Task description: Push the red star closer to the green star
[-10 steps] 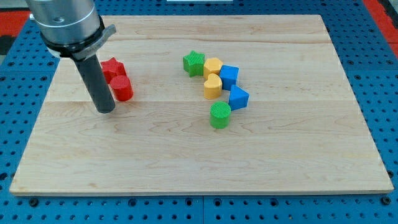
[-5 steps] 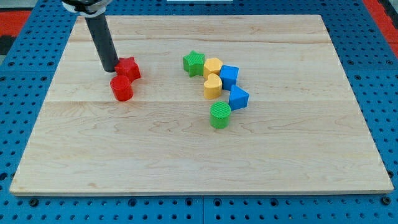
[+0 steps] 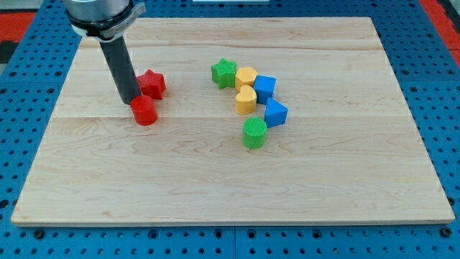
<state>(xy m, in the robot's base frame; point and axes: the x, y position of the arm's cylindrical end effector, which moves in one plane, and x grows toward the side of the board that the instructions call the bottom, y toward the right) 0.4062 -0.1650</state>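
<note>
The red star (image 3: 152, 84) lies on the wooden board (image 3: 230, 173) at the view's left of centre. The green star (image 3: 224, 73) sits to its right, with a clear gap between them. My tip (image 3: 131, 100) stands just left of the red star, touching or nearly touching its lower left side, and right above a red cylinder (image 3: 144, 111). The dark rod rises from the tip toward the view's top left.
Right of the green star is a cluster: a yellow hexagonal block (image 3: 246, 77), a yellow heart (image 3: 246, 100), two blue blocks (image 3: 265, 88) (image 3: 275, 113), and a green cylinder (image 3: 254, 133).
My tip went up to the star's left side, then came down toward the red cylinder. The red star has shifted right; the red cylinder has moved slightly down and right.
</note>
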